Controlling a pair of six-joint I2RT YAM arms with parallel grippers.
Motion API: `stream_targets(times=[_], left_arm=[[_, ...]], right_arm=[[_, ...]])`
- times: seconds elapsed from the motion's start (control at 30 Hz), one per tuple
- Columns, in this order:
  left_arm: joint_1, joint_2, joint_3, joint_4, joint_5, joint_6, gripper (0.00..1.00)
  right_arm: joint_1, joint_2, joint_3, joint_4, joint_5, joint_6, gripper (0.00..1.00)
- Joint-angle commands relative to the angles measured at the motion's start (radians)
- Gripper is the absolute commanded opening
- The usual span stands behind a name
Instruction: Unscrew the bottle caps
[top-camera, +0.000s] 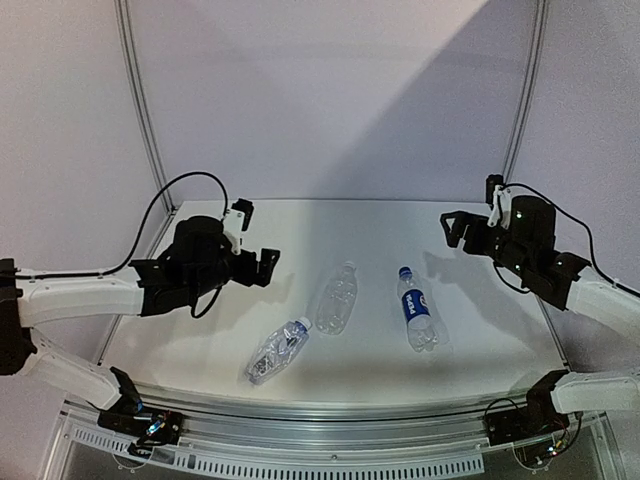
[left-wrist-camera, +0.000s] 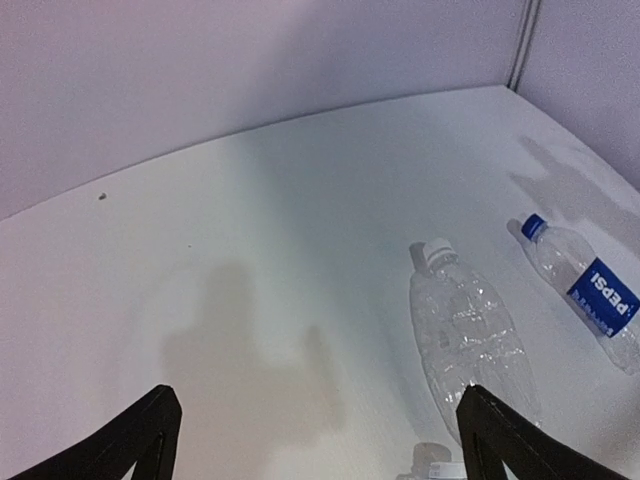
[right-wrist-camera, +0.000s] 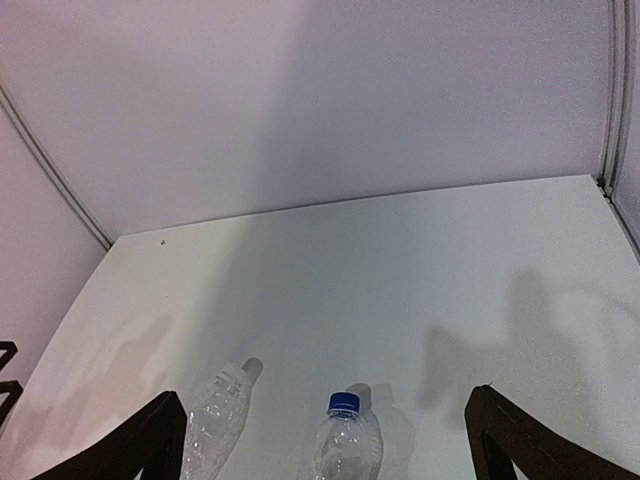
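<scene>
Three bottles are all lying flat on the table (top-camera: 500, 350), every one capped. Pepsi bottle (top-camera: 416, 312) with the blue cap (top-camera: 404, 271) is sitting at 3 o'clock from the plain bottle (top-camera: 337, 298), crushed bottle (top-camera: 278, 352) at 7 o'clock. Left gripper (top-camera: 253, 238) and right gripper (top-camera: 472, 208) are hovering at 9 and 3, fingers spread wide, gripping nothing, well apart from the bottles

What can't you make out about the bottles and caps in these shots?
- Top view: the caps are too small to tell if any is loosened.
- Left wrist view: the crushed bottle is nearly all cut off by the bottom edge.
- Right wrist view: the blue-capped bottle and the plain bottle are cut off below, label unseen.
</scene>
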Motion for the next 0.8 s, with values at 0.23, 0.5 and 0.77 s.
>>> stream_targets(times=[0.23,0.5,0.77], left_arm=[[-0.056,0.264,0.254,-0.451,0.231,0.041,0.99],[-0.071,0.373,0.306,-0.528,0.328,0.063,0.99],[-0.043,0.499,0.347,-0.582,0.341,0.069,0.95]], right_arm=[[0.005,-0.134,-0.105,0.094,-0.072,-0.042,0.99],[0.007,-0.027,-0.05,0.044,-0.195,-0.058,0.99],[0.006,-0.026,-0.058,0.055,-0.209,-0.052,0.99]])
